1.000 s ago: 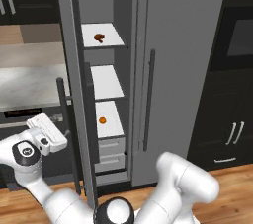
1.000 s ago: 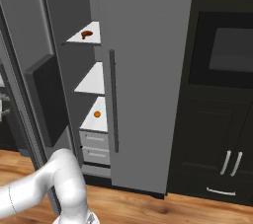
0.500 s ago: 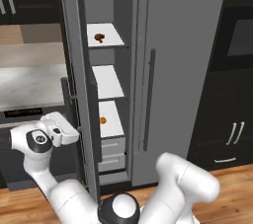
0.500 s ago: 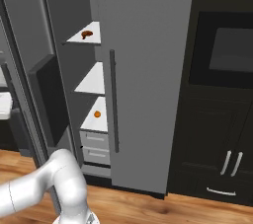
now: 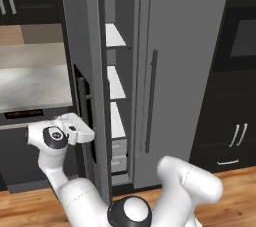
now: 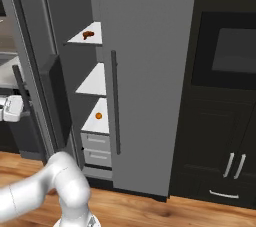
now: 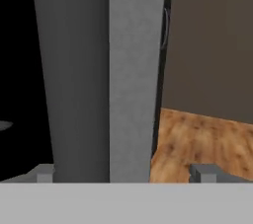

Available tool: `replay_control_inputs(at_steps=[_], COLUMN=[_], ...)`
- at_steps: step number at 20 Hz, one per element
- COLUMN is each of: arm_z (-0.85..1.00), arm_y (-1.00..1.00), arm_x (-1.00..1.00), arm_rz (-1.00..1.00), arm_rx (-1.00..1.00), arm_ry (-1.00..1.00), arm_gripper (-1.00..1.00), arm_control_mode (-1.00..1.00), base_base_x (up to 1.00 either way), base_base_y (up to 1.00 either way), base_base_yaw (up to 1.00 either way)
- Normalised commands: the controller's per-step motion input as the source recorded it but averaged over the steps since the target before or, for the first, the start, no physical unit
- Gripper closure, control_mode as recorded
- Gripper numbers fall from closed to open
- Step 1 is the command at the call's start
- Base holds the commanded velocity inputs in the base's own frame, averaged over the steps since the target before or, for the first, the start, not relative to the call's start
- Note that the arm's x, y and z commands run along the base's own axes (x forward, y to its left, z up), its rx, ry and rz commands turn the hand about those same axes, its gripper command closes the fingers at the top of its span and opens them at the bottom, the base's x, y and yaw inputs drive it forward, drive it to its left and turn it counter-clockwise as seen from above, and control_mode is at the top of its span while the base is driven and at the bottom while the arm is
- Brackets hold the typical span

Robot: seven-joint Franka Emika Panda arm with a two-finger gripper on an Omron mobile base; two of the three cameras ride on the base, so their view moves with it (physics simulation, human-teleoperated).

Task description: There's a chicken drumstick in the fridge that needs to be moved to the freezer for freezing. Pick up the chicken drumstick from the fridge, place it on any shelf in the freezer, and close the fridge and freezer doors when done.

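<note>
The hand (image 7: 123,172) is at the outer side of the freezer door (image 5: 85,71), low down near the bar handle. Its fingers (image 7: 44,172) stand wide apart and clamp on nothing; in the hand view the door's grey edge rises between the two tips, with wooden floor (image 7: 207,139) to the right of it. In the left base view the white hand sits just beside the door's outer face, in front of a grey table (image 5: 30,86) with dark cabinets below it.

The freezer (image 6: 92,71) is open, its door swung out to the left and standing nearly edge-on to the left base camera. The drumstick (image 6: 88,34) lies on the top shelf (image 6: 90,38) inside the freezer, a small reddish-brown lump near the middle of the board. Below that is a second white shelf (image 6: 95,82) with nothing on it, and on the third shelf (image 6: 97,118) sits a small orange ball (image 6: 98,115). Two grey drawers (image 6: 96,148) fill the bottom of the compartment.

The fridge door (image 6: 150,81), plain grey with a dark vertical handle (image 6: 115,102), is shut flat beside the open freezer. To the right of the unit stands a black wall with an oven (image 6: 227,51) and cabinets under it.
</note>
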Motion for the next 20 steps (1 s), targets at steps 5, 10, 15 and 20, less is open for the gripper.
replay_control_inputs(at_steps=[5, 10, 15, 20], arm_z=[0.0, 0.0, 0.0, 0.0], arm_y=[-0.78, -0.77, -0.77, -0.74], arm_x=[0.0, 0.0, 0.0, 0.08], arm_rz=[-0.02, 0.0, 0.0, 0.0], arm_rx=[0.0, 0.01, 0.03, 0.06], arm_ry=[0.02, 0.0, 0.0, 0.0], arm_gripper=[-1.0, -1.0, -1.0, -1.0], arm_control_mode=[-1.0, -1.0, -1.0, -1.0], base_base_x=[0.0, 0.0, 0.0, 0.0], base_base_y=[0.0, 0.0, 0.0, 0.0], base_base_yaw=[0.0, 0.0, 0.0, 0.0])
